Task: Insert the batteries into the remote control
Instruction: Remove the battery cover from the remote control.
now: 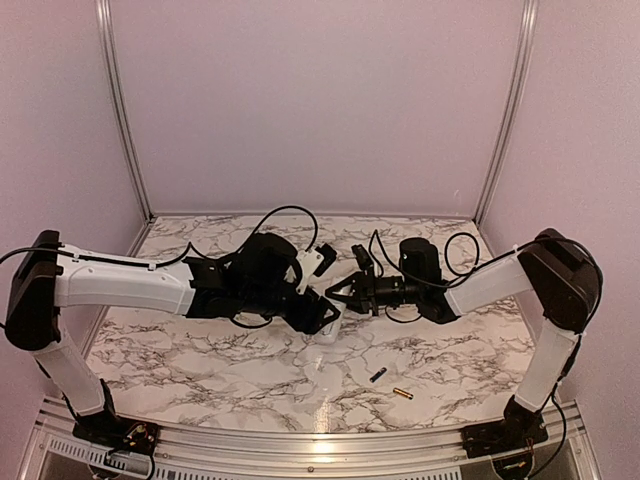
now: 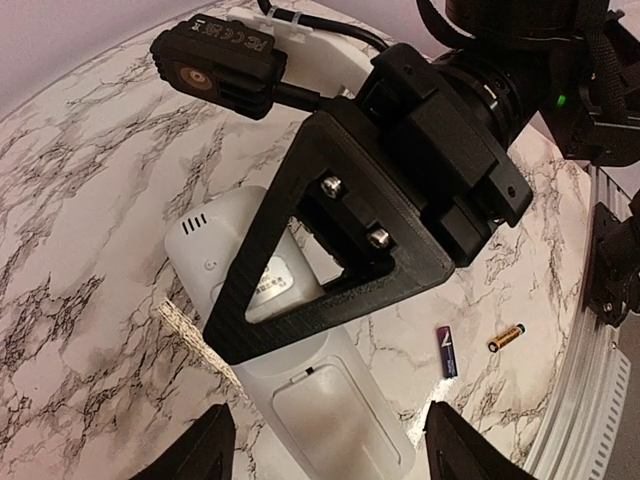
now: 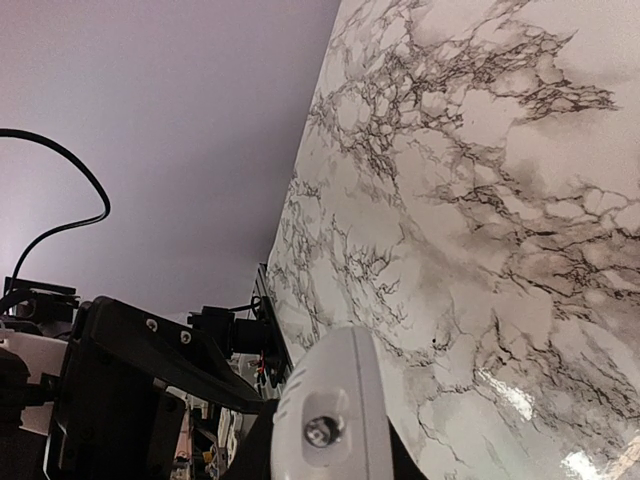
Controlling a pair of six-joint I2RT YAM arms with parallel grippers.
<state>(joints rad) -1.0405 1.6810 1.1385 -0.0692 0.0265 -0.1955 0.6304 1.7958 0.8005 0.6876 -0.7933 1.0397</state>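
Note:
The white remote control (image 2: pixel 215 240) lies back side up, its battery cover (image 2: pixel 345 425) in place. My right gripper (image 2: pixel 330 240) is shut on its upper half, one black triangular finger lying across the label. In the right wrist view the remote control's rounded end (image 3: pixel 330 400) fills the space between the jaws. My left gripper (image 2: pixel 330 450) is open, its fingertips (image 2: pixel 205 450) on either side of the remote's lower end, apart from it. The batteries lie loose on the table: a dark blue one (image 2: pixel 447 352) (image 1: pixel 377 376) and a gold one (image 2: pixel 507 338) (image 1: pixel 402 394). Both grippers meet mid-table (image 1: pixel 335 300).
The marble table (image 1: pixel 200 350) is walled at the back and sides. Black cables loop behind both wrists (image 1: pixel 290 215). The table's metal front edge (image 1: pixel 320 440) runs near the batteries. The right arm's wrist camera (image 2: pixel 215 60) sits just above the remote.

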